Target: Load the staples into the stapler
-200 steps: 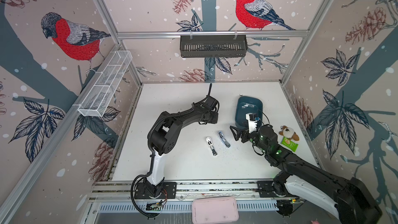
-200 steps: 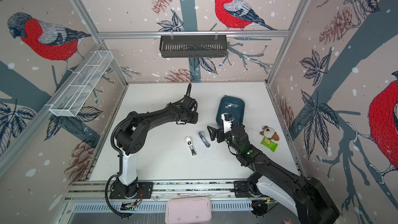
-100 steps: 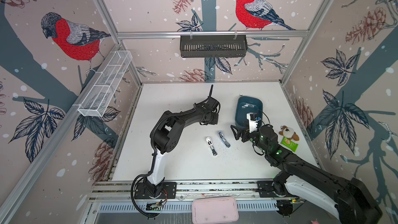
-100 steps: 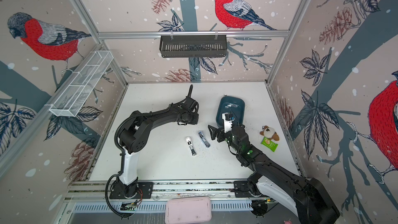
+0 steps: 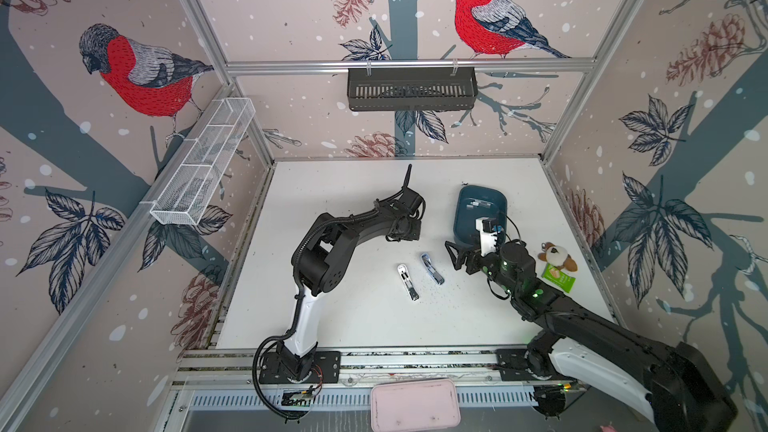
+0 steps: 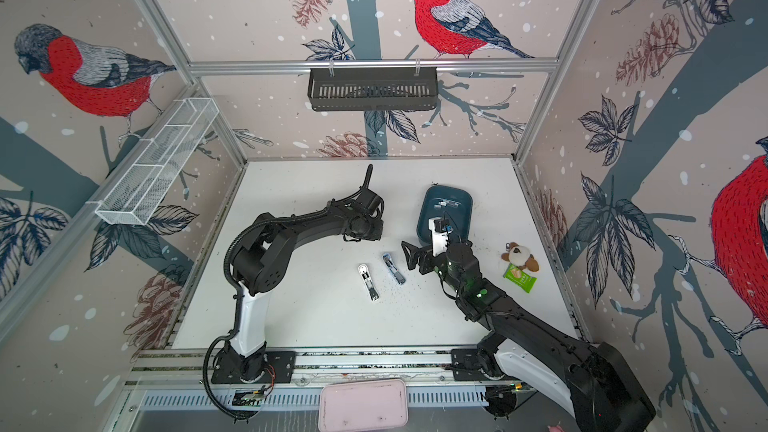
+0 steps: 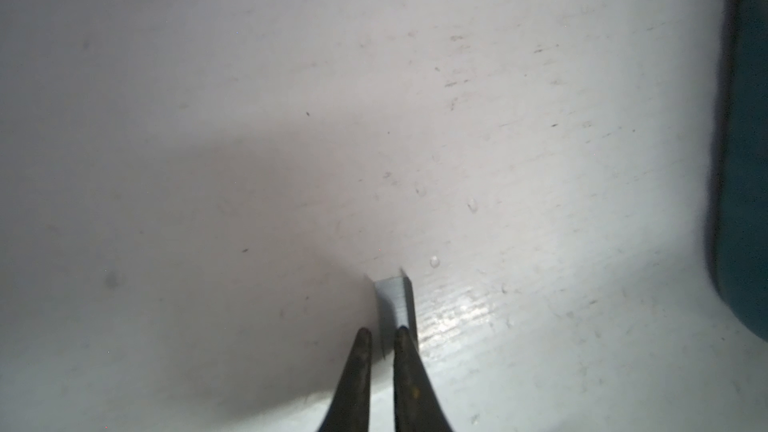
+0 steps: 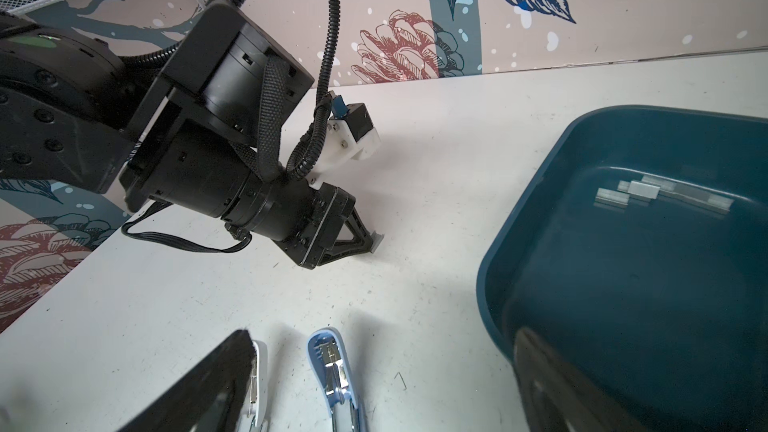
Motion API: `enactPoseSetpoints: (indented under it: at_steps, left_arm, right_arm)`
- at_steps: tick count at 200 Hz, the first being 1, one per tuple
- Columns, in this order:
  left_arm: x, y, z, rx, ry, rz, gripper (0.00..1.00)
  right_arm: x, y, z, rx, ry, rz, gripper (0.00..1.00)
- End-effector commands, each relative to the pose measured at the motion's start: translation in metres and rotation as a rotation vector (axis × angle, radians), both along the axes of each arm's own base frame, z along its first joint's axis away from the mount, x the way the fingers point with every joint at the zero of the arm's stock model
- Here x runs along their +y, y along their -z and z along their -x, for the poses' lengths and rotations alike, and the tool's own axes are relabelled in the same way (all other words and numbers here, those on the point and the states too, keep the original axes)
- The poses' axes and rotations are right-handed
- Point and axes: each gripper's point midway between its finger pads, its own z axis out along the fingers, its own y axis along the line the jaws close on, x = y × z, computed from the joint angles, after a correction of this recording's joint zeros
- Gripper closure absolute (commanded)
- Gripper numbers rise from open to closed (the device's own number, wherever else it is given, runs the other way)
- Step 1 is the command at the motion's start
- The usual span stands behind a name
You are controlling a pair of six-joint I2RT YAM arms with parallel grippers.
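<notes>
Hovering jaws-wide, right gripper (image 5: 451,256) beside an opened white-shelled stapler (image 5: 408,282) and blue-shelled stapler (image 5: 432,268), farther back left gripper (image 7: 381,333) closing on a short silvery-grey staple strip (image 7: 395,301) down at the white tabletop (image 5: 332,184), beyond, spare silvery strips (image 8: 660,193) inside dark teal plastic tray (image 5: 459,218).

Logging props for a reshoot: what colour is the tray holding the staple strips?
Plain dark teal; the tray shows best in the right wrist view.

No legible text, brand, number or sign anywhere; print on the green packet (image 5: 559,280) too small
</notes>
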Motion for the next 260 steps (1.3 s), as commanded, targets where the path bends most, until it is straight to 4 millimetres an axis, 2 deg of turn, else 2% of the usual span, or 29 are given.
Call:
enactPoseSetpoints:
  at_steps: [1,132,167,209,260]
  left_arm:
    - [0.007,0.005,0.004,0.019,-0.015,-0.036,0.88]
    - [0.025,0.014,0.007,0.022,-0.032,-0.150,0.95]
    - [0.028,0.015,0.009,0.022,-0.029,-0.169,1.00]
    - [0.026,0.009,0.010,0.011,-0.023,-0.148,1.00]
    - [0.030,-0.010,0.019,-0.019,-0.024,-0.091,1.00]
  right_arm:
    - [0.001,-0.007,-0.002,-0.019,0.006,-0.017,0.02]
    - [0.000,-0.004,-0.004,-0.011,0.015,-0.014,0.03]
    - [0.000,-0.002,-0.004,-0.007,0.017,-0.013,0.03]
    - [0.000,-0.001,-0.005,0.000,0.022,-0.014,0.03]
    - [-0.003,-0.001,-0.006,0.009,0.030,-0.018,0.09]
